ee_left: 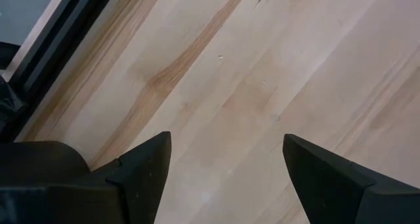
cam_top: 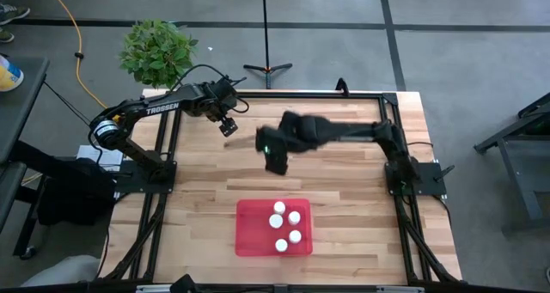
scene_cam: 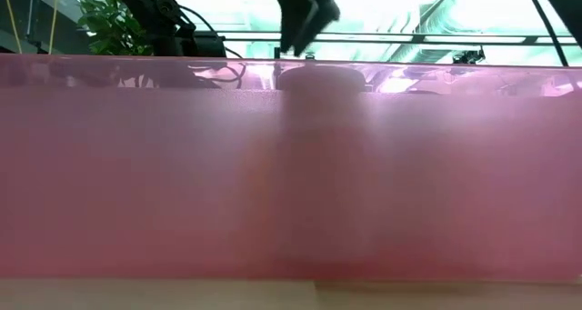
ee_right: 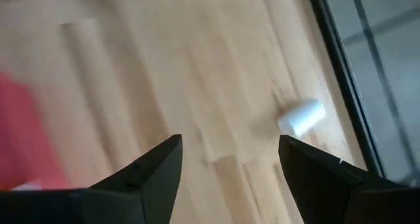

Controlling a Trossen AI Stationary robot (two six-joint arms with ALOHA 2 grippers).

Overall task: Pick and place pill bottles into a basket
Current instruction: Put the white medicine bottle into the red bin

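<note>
plant (cam_top: 157,51): table's far-left corner | basket (cam_top: 254,228): five bottles (cam_top: 287,225) | both jaws: apart, empty

"TROSSEN" in white capitals (the only legible text) on the left arm (cam_top: 161,109)

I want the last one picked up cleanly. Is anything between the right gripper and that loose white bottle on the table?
Nothing visible is in the way. In the right wrist view, only bare table lies between the open right gripper and the white bottle near the table's edge.
</note>
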